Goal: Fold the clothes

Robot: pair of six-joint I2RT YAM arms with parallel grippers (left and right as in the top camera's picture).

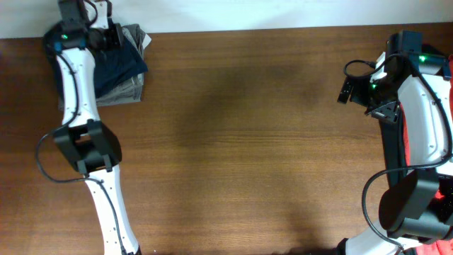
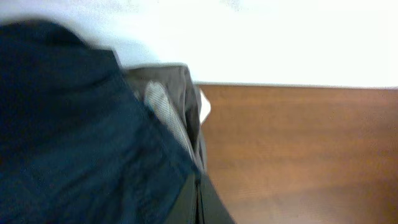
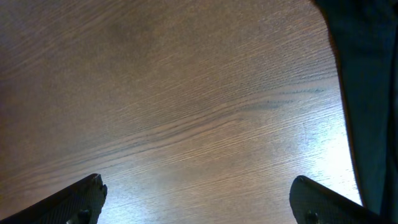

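Navy garment (image 1: 124, 65) heaped on grey-olive trousers (image 1: 126, 95) at far left corner of table (image 1: 233, 142). Left hand (image 1: 113, 37) close over that pile, fingers clenched. Right hand (image 3: 199, 208) released, fingertips (image 3: 78, 199) spread wide above bare wood, nothing between. Dark cloth (image 3: 367, 93) just beside it; red fabric (image 1: 446, 191) along table's right edge.
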